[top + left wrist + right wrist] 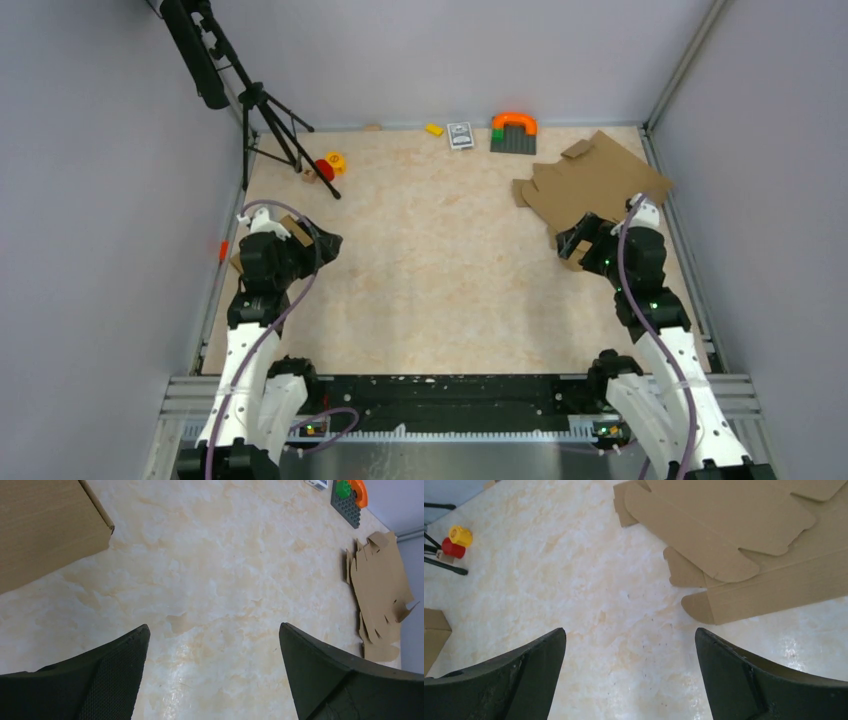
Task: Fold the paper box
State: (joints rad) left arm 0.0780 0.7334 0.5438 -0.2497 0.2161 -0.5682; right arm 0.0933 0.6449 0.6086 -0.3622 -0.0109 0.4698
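1. The paper box (296, 231) lies at the left side of the tabletop (440, 280), just beside the left arm and partly hidden under it. In the left wrist view it shows as a closed brown block with a lid edge along its side.
2. The left claw (213, 629) is spread wide with nothing between its fingers. It points over bare tabletop, apart from the box.
3. The right claw (630, 631) is also spread wide and empty. It is near the pile of flat cardboard sheets (590, 180) at the far right side, but it does not touch the pile.
4. In my judgement the folding is at its end. The box already has its shallow box form, and no flap stands out in the part that I can see.
5. The arm covers most of the box from above and the wrist view cuts it off, so I cannot tell whether the front tabs are fully tucked in.
6. If a tab is loose, the next move calls for the left claw, which is the nearer one. It would need to turn toward the box and press the lid flat from above, gently, so that the walls do not bend.
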